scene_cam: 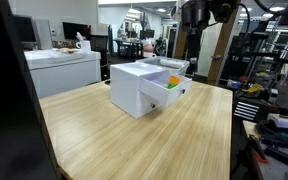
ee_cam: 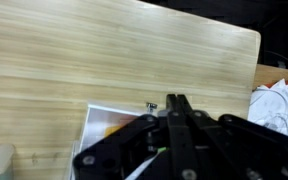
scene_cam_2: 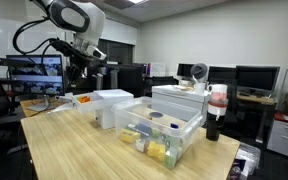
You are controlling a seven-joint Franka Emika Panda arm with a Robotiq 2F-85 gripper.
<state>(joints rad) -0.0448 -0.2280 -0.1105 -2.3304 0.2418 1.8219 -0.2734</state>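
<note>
A white drawer box stands on the wooden table, its drawer pulled open with orange, yellow and green items inside. In an exterior view the box and its open drawer of small items show from the front. My gripper hangs high above the table, near the open drawer, touching nothing. In the wrist view its fingers are pressed together with nothing between them, and the open drawer shows below, partly hidden by the gripper.
A clear plastic bin of coloured blocks and a dark bottle stand behind the open drawer. Monitors and desks surround the table. A white cabinet and cluttered shelves flank it. Crumpled cloth lies beyond the table edge.
</note>
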